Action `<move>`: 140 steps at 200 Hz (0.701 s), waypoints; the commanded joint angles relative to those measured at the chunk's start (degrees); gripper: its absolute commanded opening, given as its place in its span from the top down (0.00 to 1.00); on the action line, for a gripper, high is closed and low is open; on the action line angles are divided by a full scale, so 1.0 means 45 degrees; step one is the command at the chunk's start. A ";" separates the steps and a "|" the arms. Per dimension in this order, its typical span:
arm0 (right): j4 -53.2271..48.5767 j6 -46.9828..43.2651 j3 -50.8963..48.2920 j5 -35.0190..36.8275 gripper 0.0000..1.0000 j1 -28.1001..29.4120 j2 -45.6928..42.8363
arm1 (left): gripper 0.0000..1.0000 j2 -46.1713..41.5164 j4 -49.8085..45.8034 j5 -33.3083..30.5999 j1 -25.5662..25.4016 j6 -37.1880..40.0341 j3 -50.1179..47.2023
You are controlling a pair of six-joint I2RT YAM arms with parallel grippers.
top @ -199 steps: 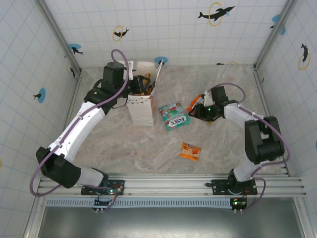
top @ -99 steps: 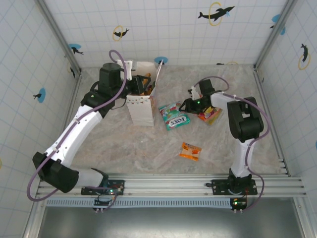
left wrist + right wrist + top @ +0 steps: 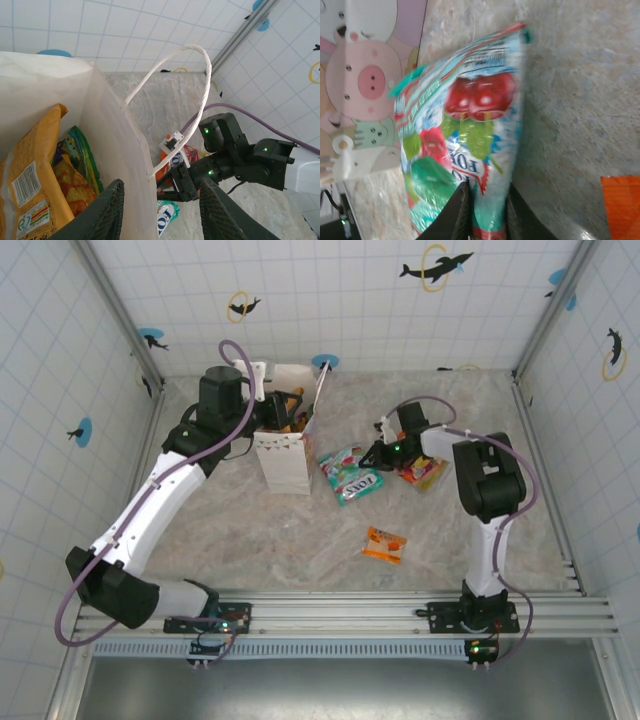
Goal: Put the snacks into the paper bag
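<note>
The white paper bag [image 3: 284, 462] stands upright at centre left. My left gripper [image 3: 266, 412] is at its rim, jaws apart astride the bag's wall [image 3: 120, 150], one finger inside and one outside. Inside lie a yellow-orange packet [image 3: 30, 175], a green one [image 3: 80, 150] and an orange one [image 3: 70, 187]. The teal FOX'S packet [image 3: 350, 476] lies right of the bag. My right gripper [image 3: 374, 456] is shut on its near edge, fingers [image 3: 462, 212] pinching the foil [image 3: 465, 125]. A red-yellow packet [image 3: 422, 472] lies beside that arm. A small orange packet [image 3: 384, 544] lies nearer the front.
The bag's white loop handle [image 3: 202, 95] arches above its rim, towards the right arm [image 3: 240, 160]. Tiled walls enclose the marble table [image 3: 250, 540] on three sides. The bag's pig print [image 3: 365, 75] is close beyond the FOX'S packet.
My right arm has swung left onto the FOX'S packet, and its jaws have closed on the packet's edge. The red-yellow packet now lies on the table. The left arm has barely shifted.
</note>
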 commanded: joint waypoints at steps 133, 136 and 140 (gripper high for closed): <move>0.8799 0.6425 -0.7168 0.0221 1.00 -0.1167 -0.9169 | 0.57 -0.0836 0.3109 0.2648 0.0123 -0.2014 -0.1544; 0.8899 0.6550 -0.7188 0.0205 1.00 -0.1194 -0.9300 | 0.56 -0.0858 0.3267 0.2757 0.0123 -0.2133 -0.1635; 0.9040 0.6731 -0.7190 0.0172 1.00 -0.1253 -0.9449 | 0.56 -0.0864 0.3466 0.2875 0.0123 -0.2311 -0.1752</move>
